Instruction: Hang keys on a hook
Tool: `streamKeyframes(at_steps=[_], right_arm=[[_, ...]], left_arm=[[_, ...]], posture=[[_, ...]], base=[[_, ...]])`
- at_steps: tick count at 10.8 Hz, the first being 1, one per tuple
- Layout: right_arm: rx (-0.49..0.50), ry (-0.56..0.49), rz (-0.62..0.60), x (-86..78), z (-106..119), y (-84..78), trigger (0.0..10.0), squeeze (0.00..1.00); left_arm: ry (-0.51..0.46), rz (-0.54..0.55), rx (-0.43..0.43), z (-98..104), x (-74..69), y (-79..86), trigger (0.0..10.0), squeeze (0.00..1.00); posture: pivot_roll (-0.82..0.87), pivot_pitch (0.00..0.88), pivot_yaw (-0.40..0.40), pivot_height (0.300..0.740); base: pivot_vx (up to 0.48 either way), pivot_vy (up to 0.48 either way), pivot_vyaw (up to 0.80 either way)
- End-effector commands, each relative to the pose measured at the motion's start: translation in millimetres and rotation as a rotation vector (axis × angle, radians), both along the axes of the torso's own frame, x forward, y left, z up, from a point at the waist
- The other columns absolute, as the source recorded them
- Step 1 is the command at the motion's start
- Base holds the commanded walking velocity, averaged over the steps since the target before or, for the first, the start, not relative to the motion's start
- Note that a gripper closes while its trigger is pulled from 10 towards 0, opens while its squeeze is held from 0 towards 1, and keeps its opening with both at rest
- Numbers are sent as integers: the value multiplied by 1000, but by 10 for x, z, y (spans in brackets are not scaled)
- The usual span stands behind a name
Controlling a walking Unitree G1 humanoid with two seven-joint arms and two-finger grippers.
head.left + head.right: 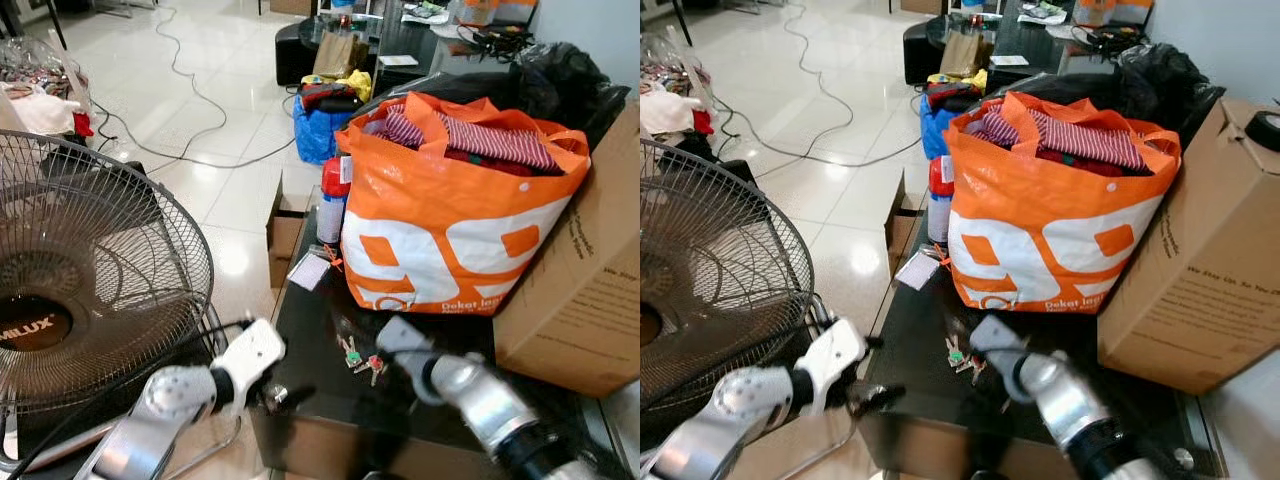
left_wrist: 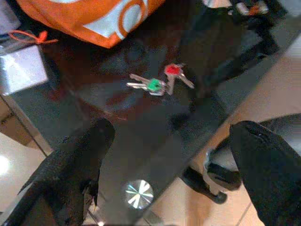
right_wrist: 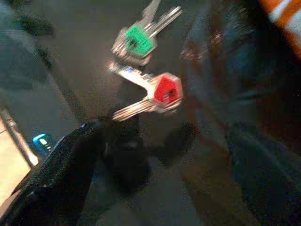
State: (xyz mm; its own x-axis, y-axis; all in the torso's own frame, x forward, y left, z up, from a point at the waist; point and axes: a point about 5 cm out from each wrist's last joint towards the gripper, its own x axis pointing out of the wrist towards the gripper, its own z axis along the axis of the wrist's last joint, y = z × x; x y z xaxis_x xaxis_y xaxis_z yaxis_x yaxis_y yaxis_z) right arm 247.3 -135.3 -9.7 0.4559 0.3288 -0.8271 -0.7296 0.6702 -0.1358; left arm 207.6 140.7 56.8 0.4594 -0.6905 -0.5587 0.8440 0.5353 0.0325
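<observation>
Now my right gripper (image 3: 160,155) hangs wide open and empty just over the keys (image 1: 362,359), which lie flat on the dark table (image 1: 310,350) at seven o'clock from the orange bag (image 1: 450,220); light, stiff, slippery metal, best pinched by the red cap (image 3: 165,89).

Keys (image 3: 146,70): 1 bunch (one green cap, one red); orange bag (image 1: 450,215): 1; fan (image 1: 80,290): 1; cardboard boxes by the table: 2
</observation>
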Motion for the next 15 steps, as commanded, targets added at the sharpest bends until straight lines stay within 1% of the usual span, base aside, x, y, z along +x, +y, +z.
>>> streamKeyframes(at_steps=[1,2,3,4,5,6,7,8,12,15], right_arm=[[-8,-47,-8,51,6,3,10000,0],[-1,-49,-66,61,-32,5,8471,0],[35,-51,-121,88,-64,32,1647,0],[58,-58,-132,102,-69,57,0,0],[65,-72,-130,121,-88,94,0,0],[52,-82,-119,129,-106,114,0,0],[25,-98,-127,143,-135,114,0,0],[22,-100,-142,146,-149,106,0,0],[-1,-96,-153,143,-205,83,0,0],[-14,-76,-129,128,-233,78,0,0]], left_arm=[[-6,-23,-5,29,-25,-34,10000,0],[-5,-25,-3,25,-33,-33,10000,0],[-8,-24,-3,33,-31,-35,10000,0],[-9,-25,-4,38,-35,-37,10000,0],[-10,-27,-5,46,-42,-39,10000,0],[-11,-27,-5,50,-47,-37,10000,0],[-10,-27,-4,59,-62,-32,10000,0],[-8,-26,-4,63,-71,-28,10000,0],[3,-28,-2,68,-95,-30,10000,0],[4,-33,-5,77,-89,-43,10000,0]], posture=[[-153,0,-53,740],[-152,0,-54,740],[-152,0,-55,740],[-151,0,-55,740],[-147,0,-59,740],[-145,0,-61,740],[-142,0,-61,740],[-141,0,-61,740],[-137,0,-62,740],[-141,0,-59,740]], base=[[0,0,0],[0,0,0],[0,0,0],[0,0,0],[0,0,0],[0,0,0],[0,0,0],[0,0,0],[0,0,0],[0,0,0]])
